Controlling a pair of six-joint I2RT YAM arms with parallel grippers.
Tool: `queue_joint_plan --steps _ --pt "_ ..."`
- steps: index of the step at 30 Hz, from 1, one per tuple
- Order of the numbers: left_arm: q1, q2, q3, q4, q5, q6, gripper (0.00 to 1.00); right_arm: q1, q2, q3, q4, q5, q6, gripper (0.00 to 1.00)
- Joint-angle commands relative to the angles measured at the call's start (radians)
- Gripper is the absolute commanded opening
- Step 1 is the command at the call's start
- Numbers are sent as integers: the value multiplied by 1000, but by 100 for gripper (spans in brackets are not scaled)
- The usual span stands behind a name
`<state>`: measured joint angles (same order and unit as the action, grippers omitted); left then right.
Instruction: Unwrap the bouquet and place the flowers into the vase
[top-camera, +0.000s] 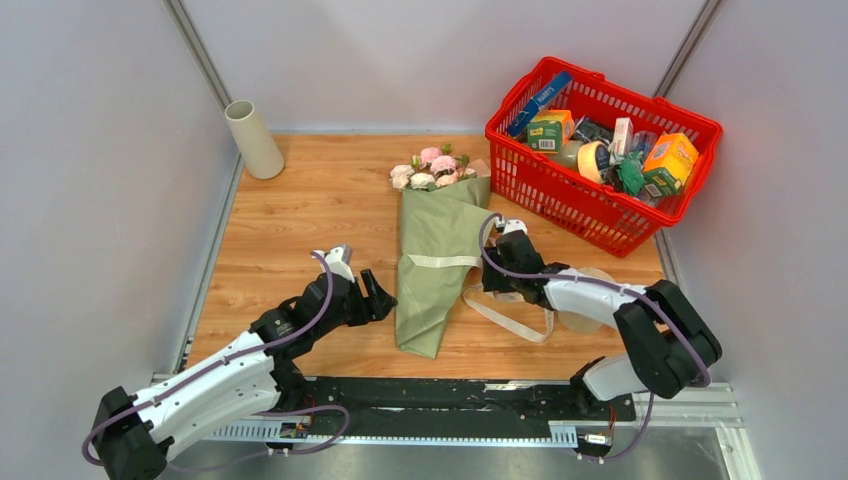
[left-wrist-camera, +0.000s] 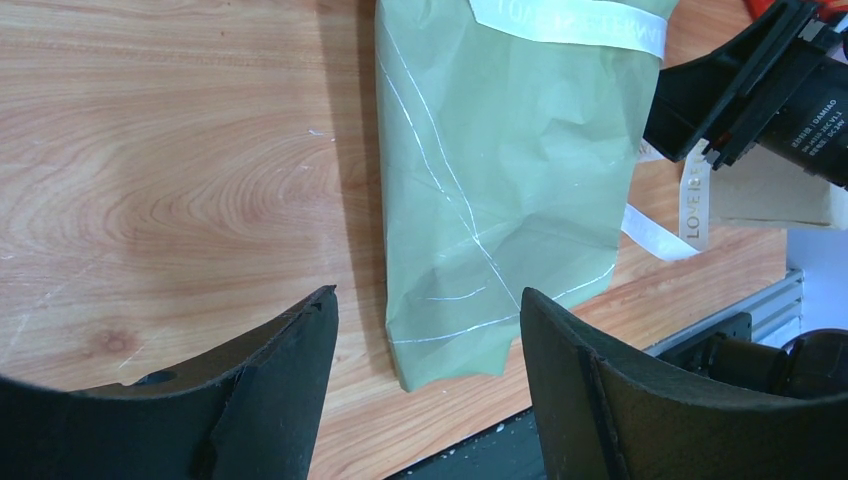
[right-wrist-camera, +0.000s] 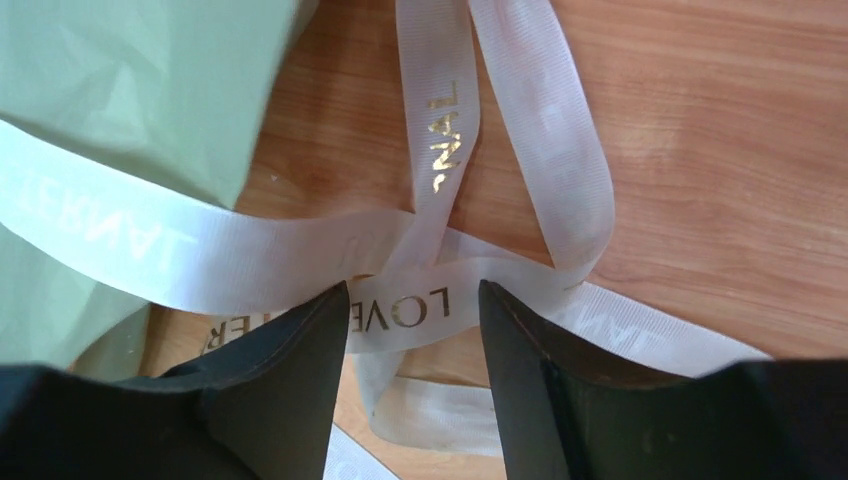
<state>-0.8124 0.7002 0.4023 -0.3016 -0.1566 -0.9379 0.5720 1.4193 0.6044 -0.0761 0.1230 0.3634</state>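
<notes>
Bouquet (top-camera: 437, 262) wrapped, flat mid-table (top-camera: 300, 220); 2 grippers low beside it.
Roses (top-camera: 430, 168) point to the far edge. Left gripper (left-wrist-camera: 428, 300) wide open by the cone's narrow end. Right gripper (right-wrist-camera: 412, 290): jaws apart, astride the cream ribbon (right-wrist-camera: 400, 312) right of the cone. Vase (top-camera: 254, 139) stands far-left, well apart.

The bouquet's (top-camera: 437, 262) paper hides the flowers' (top-camera: 432, 168) stems; the right arm (top-camera: 592, 296) half covers what may be a tape roll (top-camera: 580, 324).
</notes>
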Motion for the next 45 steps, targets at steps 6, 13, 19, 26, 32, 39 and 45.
queue_joint_plan --steps 6,13,19,26,32,39,45 --pt "-5 -16 30 -7 3 8 75 63 69 41 32 139 48 29" --pt "-5 -34 69 27 43 76 75 65 -100 77 -46 138 14 0" --pt "-5 2 173 48 63 261 76 66 -339 158 -143 141 -33 0" --pt "-5 36 207 238 184 571 76 74 -451 358 -218 15 -130 0" --pt "-5 56 277 360 264 735 86 88 -421 526 -203 -279 -104 0" --pt "-5 183 342 504 494 662 90 187 -424 542 -58 -341 46 0" --pt "-7 246 284 757 606 505 89 246 -456 408 140 -336 169 0"
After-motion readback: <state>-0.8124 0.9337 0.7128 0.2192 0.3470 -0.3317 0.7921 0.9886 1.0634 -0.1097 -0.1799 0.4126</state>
